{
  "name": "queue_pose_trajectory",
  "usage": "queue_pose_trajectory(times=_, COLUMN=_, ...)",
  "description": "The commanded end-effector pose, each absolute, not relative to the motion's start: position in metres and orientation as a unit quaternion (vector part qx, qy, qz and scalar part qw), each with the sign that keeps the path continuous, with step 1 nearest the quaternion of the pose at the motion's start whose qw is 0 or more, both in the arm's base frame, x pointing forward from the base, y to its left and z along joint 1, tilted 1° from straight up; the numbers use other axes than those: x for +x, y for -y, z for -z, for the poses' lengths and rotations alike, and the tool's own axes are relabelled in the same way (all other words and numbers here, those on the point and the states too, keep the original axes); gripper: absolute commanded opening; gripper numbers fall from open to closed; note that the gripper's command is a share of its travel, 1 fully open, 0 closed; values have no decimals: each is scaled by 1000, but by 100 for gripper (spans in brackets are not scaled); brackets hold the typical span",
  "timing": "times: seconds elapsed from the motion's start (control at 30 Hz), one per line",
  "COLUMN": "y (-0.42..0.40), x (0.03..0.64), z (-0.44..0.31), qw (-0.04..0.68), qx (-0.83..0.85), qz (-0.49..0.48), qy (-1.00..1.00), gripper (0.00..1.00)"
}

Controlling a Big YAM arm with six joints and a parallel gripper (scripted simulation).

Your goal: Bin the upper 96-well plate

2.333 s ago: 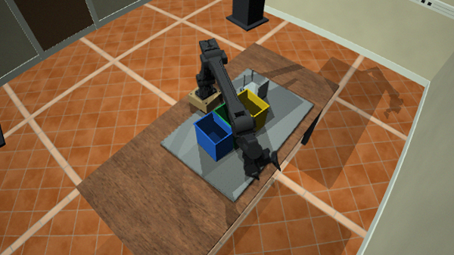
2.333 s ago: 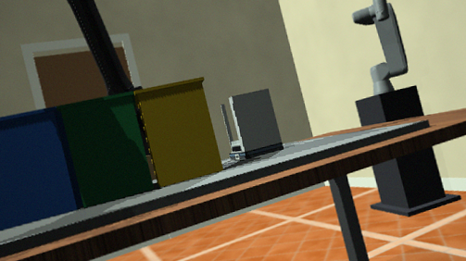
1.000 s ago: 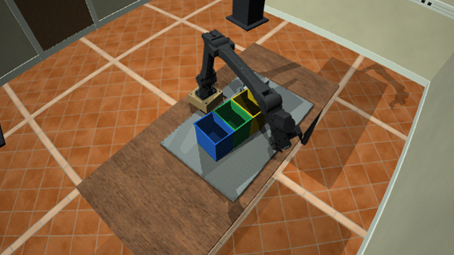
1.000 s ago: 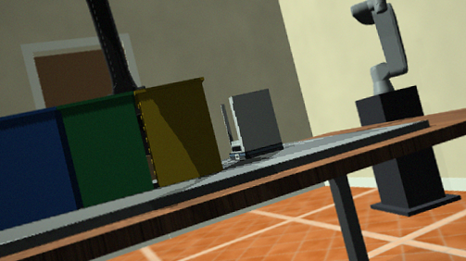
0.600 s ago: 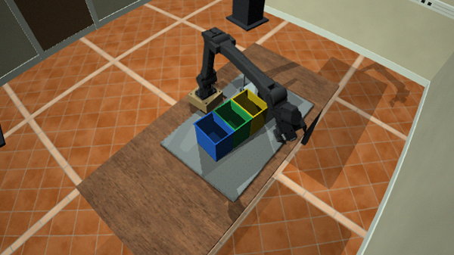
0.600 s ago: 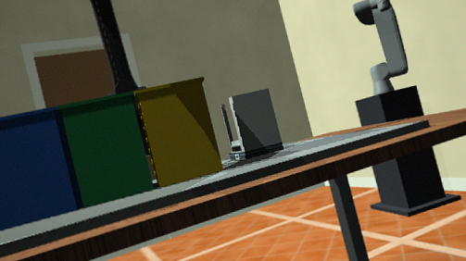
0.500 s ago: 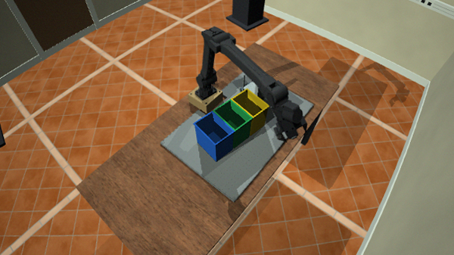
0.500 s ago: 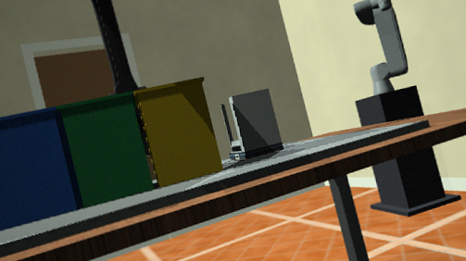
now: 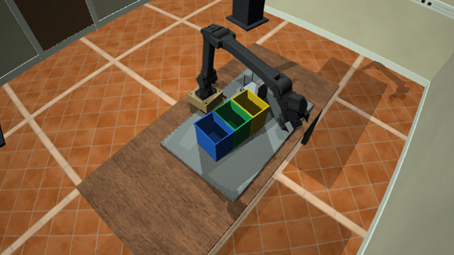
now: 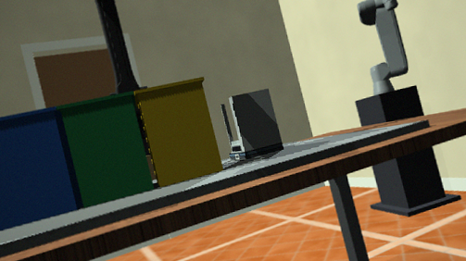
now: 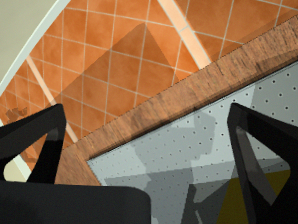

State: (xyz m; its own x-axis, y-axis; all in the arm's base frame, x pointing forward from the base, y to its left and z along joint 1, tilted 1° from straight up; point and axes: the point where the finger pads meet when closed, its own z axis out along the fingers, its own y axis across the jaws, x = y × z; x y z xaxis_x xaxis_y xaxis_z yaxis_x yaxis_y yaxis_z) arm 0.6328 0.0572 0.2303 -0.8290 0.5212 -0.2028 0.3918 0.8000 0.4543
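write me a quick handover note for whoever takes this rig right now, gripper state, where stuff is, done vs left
Gripper: fully open, holding nothing, hanging over the grey mat near the table's edge, beside the yellow bin.
Bins: blue bin, green bin and yellow one stand upright in a row, touching. The blue one shows no plate inside.
Rack K1: behind the yellow bin; in the top view most of it shows. Plates sit low in it, too small to tell apart.
Done: nothing yet.
Left: reach the rack, grip the upper plate, carry it into the blue bin, release; leave the lower plate and bins undisturbed.
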Motion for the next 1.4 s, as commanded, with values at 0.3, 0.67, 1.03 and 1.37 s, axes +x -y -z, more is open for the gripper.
queue_pose_trajectory(times=0.3, y=-108, x=605, z=-224, qw=128, qx=226, qz=-192, qy=-946, gripper=100)
queue_pose_trajectory(times=0.67, y=-150, x=569, z=-223, qw=106, qx=207, qz=-180, qy=-956, gripper=100)
queue_pose_trajectory(times=1.03, y=-185, x=555, z=-238, qw=108, qx=173, qz=-175, qy=-963, gripper=100)
queue_pose_trajectory(times=1.37, y=-211, x=524, z=-234, qw=95, qx=168, qz=-168, qy=-967, gripper=100)
